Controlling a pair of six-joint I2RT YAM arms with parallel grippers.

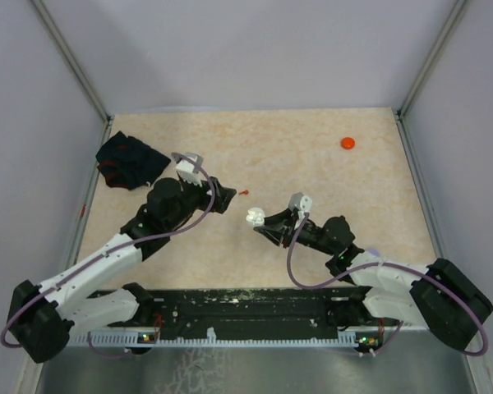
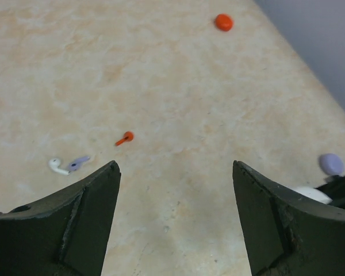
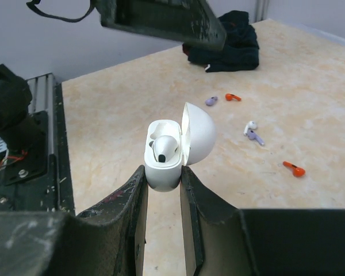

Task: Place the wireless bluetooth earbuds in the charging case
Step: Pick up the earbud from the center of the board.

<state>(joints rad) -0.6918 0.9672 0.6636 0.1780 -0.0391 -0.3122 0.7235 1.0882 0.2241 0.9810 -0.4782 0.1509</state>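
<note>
The glossy white plastic charging case (image 3: 161, 172) stands upright with its domed lid open. The right hand (image 3: 163, 181) pinches its base tightly, and one white stemmed earbud (image 3: 164, 146) sits inside. The left hand (image 2: 172, 167) is spread wide and holds nothing.

The right wrist view shows five loose earbuds (image 3: 255, 137) in red, purple and white on the beige mottled surface (image 3: 115, 109), two of them near the crumpled black cloth (image 3: 230, 43). From above only one red earbud (image 1: 244, 192) is visible. The small orange round disc (image 2: 223, 22) shows in the left wrist view.
</note>
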